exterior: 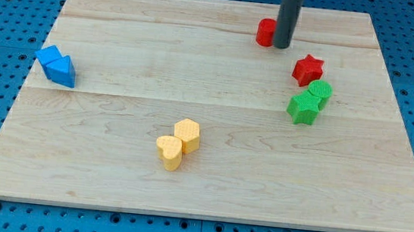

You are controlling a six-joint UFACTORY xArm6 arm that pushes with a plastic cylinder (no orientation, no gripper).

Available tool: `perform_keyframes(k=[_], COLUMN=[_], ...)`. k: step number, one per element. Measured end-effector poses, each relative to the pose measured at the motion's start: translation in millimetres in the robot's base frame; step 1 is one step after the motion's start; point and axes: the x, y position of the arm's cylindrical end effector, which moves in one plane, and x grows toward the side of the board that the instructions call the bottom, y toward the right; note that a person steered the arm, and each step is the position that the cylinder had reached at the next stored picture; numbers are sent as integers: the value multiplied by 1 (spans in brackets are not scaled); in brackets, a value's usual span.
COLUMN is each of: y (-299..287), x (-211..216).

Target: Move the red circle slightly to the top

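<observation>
Your red circle (pixel 265 32) sits near the board's (pixel 113 145) top edge, touching the left side of my tip (pixel 281 45). There is no claw, just a rod, so nothing opens or shuts. To push up, get below the circle first. Little flat wood is left above it.

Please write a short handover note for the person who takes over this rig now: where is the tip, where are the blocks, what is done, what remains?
My tip sits against the right side of the red circle, near the board's top edge.
Red star and two green blocks lie below it; two yellow blocks bottom centre; blue blocks left.
Done: cannot tell whether the circle has moved.
Left: probably bring the tip below the circle and nudge it slightly upward.
</observation>
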Motion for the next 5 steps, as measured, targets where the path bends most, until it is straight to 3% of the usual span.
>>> perform_keyframes(k=[2,3,4,5], y=[-7,-61,-53,-8], x=[34,29,18,-9])
